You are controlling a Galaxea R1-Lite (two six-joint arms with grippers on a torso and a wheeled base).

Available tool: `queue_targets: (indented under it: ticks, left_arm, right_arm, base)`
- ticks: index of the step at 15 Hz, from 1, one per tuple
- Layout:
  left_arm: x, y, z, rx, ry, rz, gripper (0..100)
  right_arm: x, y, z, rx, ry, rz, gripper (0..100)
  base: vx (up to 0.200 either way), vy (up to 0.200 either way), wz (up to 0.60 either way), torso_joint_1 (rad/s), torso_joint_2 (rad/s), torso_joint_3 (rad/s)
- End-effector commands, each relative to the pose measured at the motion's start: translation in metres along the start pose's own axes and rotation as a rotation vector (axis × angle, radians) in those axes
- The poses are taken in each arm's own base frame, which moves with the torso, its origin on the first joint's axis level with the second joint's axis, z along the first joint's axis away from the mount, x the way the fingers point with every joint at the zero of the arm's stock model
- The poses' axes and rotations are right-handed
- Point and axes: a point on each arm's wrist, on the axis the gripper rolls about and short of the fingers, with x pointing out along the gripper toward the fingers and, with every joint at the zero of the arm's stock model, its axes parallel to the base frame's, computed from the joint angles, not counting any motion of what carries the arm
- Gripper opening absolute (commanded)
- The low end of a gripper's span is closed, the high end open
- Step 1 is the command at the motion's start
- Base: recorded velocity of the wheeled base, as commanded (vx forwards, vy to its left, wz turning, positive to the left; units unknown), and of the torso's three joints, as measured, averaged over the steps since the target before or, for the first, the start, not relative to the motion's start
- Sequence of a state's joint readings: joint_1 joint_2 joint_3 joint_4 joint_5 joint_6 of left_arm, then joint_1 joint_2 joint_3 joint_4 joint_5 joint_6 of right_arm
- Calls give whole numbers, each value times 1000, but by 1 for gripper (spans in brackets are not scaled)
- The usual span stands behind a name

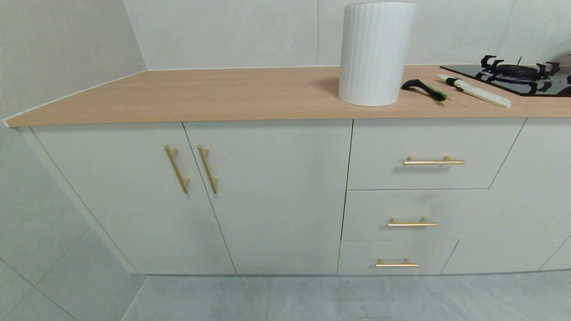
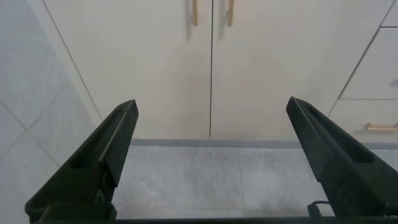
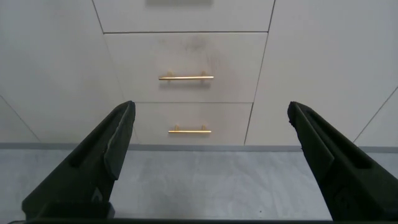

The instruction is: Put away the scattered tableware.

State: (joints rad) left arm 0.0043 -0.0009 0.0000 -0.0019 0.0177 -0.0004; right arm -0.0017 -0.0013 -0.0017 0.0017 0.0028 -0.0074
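1. My left gripper (image 2: 211, 104) is hanging low, down and to the left of the white container (image 1: 374, 53). It is facing the bottom of the two cupboard doors (image 2: 155, 62), just above the floor (image 2: 205, 180). Its fingers are standing wide apart, released and holding nothing.
2. My right gripper (image 3: 211, 106) is hanging just as low, roughly below the container, and is facing the two lower drawers (image 3: 186, 56). Its fingers are spread wide too, and empty.
3. The black utensil (image 1: 424, 89) is lying on the worktop (image 1: 200, 96) just to the right of the container.
4. The white knife (image 1: 475, 91) is lying flat farther right of the container, near the utensil but apart from it.
5. The stove (image 1: 517, 78) is sitting farthest right of the container, towards the wall.
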Motion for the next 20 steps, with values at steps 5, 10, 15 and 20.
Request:
queue_targets:
  ticks: [5, 10, 15, 20]
  left_arm:
    - [0, 0, 0, -1, 0, 1, 100]
    - [0, 0, 0, -1, 0, 1, 100]
    - [0, 0, 0, -1, 1, 1, 100]
    - [0, 0, 0, -1, 0, 1, 100]
  right_arm:
    - [0, 0, 0, 0, 1, 0, 100]
    - [0, 0, 0, 1, 1, 0, 100]
    - [0, 0, 0, 0, 1, 0, 100]
    - [0, 0, 0, -3, 0, 2, 100]
  base:
    - [160, 0, 0, -3, 1, 3]
    - [40, 0, 0, 3, 0, 0]
    - [0, 0, 0, 0, 0, 0]
    - [0, 0, 0, 0, 0, 0]
